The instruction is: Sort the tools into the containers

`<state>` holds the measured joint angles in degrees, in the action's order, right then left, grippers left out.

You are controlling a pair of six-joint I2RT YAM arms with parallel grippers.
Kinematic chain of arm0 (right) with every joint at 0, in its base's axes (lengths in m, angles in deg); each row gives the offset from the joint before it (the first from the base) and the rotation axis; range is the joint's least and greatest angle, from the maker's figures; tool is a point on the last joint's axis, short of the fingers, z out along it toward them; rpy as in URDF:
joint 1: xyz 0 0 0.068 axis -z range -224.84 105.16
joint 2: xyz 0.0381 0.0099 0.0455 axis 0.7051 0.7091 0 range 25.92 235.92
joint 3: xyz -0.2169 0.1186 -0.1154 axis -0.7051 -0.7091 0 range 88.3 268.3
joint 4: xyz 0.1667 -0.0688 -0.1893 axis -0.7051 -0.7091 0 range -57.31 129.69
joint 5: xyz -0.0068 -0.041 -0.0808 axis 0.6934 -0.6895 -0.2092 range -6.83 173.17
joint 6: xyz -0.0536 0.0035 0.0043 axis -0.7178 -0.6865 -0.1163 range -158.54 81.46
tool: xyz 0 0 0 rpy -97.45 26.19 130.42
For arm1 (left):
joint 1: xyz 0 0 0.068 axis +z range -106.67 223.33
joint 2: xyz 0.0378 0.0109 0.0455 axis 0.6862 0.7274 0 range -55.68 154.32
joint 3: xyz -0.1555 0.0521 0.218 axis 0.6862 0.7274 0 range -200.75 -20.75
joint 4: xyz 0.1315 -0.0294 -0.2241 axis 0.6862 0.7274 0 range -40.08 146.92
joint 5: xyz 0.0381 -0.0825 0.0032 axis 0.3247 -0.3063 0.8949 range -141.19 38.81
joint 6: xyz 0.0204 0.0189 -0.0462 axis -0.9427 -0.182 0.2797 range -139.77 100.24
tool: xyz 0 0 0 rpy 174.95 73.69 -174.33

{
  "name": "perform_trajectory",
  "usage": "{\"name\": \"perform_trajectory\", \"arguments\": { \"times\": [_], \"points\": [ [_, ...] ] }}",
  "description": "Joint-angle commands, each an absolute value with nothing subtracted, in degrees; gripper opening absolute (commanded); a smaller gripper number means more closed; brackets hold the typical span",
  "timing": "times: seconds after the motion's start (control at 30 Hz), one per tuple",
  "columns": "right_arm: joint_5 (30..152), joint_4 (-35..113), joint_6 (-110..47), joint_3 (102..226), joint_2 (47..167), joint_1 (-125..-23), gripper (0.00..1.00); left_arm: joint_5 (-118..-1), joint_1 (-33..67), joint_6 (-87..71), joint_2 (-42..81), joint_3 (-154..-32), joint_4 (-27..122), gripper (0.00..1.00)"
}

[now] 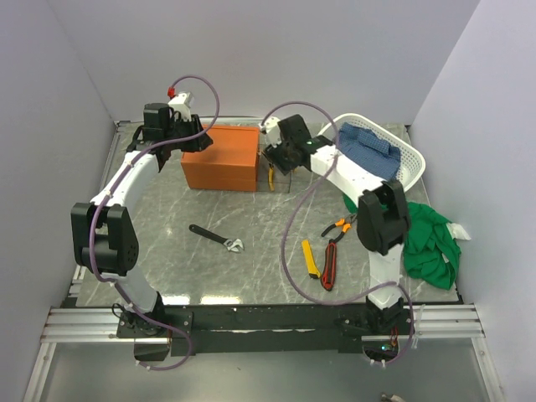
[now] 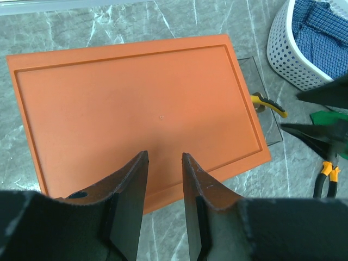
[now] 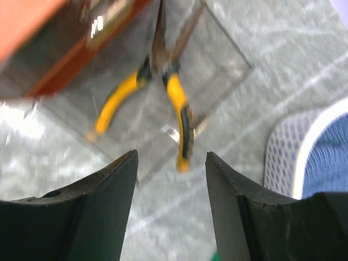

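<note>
Marbled tabletop [image 1: 251, 251], clear tray [image 3: 223, 54] beside box [image 1: 222, 159], yellow pliers [image 3: 175, 95] inside under right hand [image 3: 171, 157], fingers apart and empty; likely stiff, heavy steel with grippy sleeves, best pinched across both handles near pivot; left hand [image 2: 164, 157] apart, empty, over box.

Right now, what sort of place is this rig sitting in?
Probably a lab test cell, not a real workshop: plain white panels wall in a marble-look tabletop, an aluminium rail frames its near edge, and the wrench and orange box look like staged props.
</note>
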<state>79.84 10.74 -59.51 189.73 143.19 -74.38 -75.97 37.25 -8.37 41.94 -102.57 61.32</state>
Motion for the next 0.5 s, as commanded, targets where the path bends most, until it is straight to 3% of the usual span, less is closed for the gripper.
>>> {"name": "perform_trajectory", "arguments": {
  "times": [0.0, 0.1, 0.47],
  "points": [
    [81.14, 13.85, -61.21, 182.2, 132.45, -72.09, 0.6, -77.3, 37.09, -7.81, 40.73, -102.84, 59.06, 0.37],
    [81.67, 13.51, -61.3, 181.02, 132.61, -70.86, 0.55, -77.21, 37.09, -7.81, 40.82, -102.66, 58.88, 0.37],
    [97.93, 7.44, -56.03, 192.8, 143.95, -66.81, 0.53, -75.72, 37.09, -9.92, 40.12, -101.78, 60.29, 0.38]
  ]
}}
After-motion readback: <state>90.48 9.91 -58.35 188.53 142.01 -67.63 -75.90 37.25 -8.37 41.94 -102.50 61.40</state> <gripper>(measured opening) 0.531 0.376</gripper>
